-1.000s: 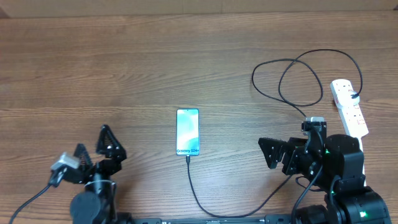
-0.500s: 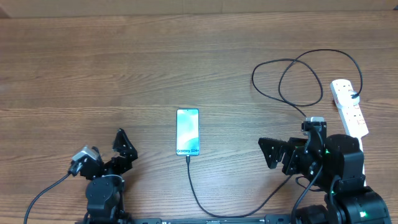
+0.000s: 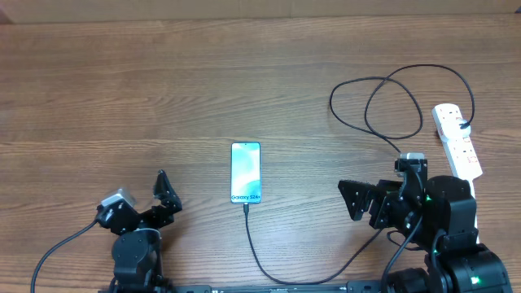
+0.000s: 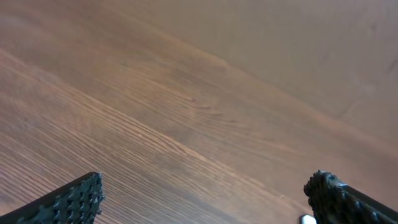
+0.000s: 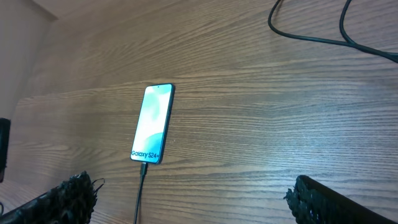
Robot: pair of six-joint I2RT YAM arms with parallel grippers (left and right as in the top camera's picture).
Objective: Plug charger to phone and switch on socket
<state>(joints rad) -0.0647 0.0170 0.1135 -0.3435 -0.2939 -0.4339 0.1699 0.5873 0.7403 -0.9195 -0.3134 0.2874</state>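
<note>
Swinging inward at the lower left of the overhead frame, the left end effector now sits folded close over its base, its fingers spread wide and holding nothing; its wrist view shows only bare table. At lower right, the right end effector has not shifted and is likewise spread and empty, facing the phone, which lies flat at centre frame with its screen lit. The charger appears already seated in the phone's lower short end, and its cable runs along the bottom edge, then loops loosely at upper right to a black plug in the socket. The limp, light cable is probably best gripped at the rigid connector. The slim phone would likely skid if nudged. The socket's small red switch probably calls for a single fingertip press, and the light strip may slide under it.
</note>
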